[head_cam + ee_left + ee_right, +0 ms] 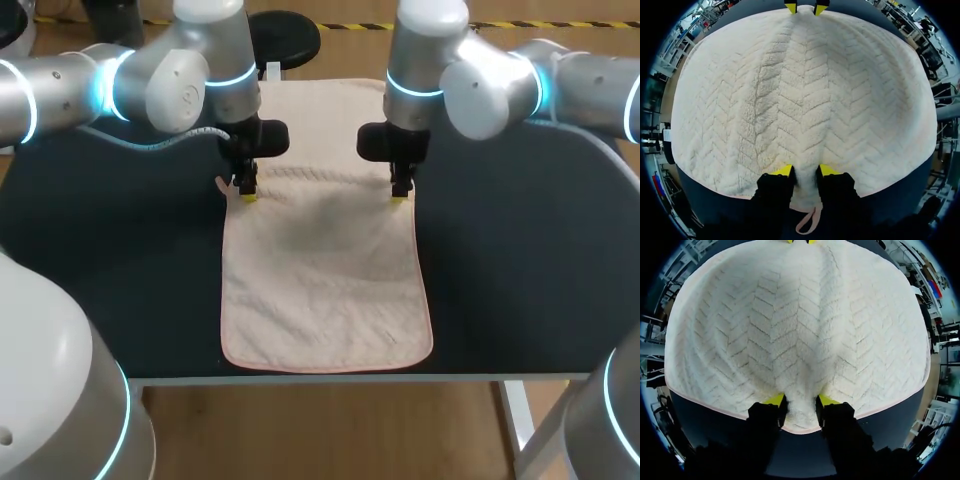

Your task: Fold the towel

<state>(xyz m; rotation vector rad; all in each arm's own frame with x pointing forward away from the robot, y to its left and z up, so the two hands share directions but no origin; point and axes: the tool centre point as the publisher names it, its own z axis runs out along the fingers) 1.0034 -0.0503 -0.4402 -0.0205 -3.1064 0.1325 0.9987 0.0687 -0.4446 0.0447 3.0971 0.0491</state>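
**Q:** Where does the towel lie, and what is closing on it?

**A:** Towel (325,270): cream, herringbone pile, pink-edged. It is spread lengthwise down the middle of the desk (520,270), with one short end towards the far edge and the other just at the near edge. Left gripper (246,192): closing on the towel's left long edge, with a pinch of pile bunched between both fingers. Right gripper (400,192): closing likewise on the right long edge, directly opposite. A low ridge crosses the cloth between the two.

**Q:** What could go wrong from here?

**A:** Judged from the closing grips, there are three main hazards.
- (a) Each pinch takes only a narrow fold of thick pile at the very edge. A quick lift could pull it free and drop one side.
- (b) Unequal travel of the two arms would skew the fold, so the short ends would fail to meet square.
- (c) The near end lies at the desk's near edge. Dragging rather than lifting could slide it over.

The hanging loop (807,225), just beside the left gripper's fingers, may also snag or end up tucked inside the fold.

**Q:** Any brand, label or writing?

**A:** None legible. The loop is plain pink tape, and no tag or print can be made out on the towel.
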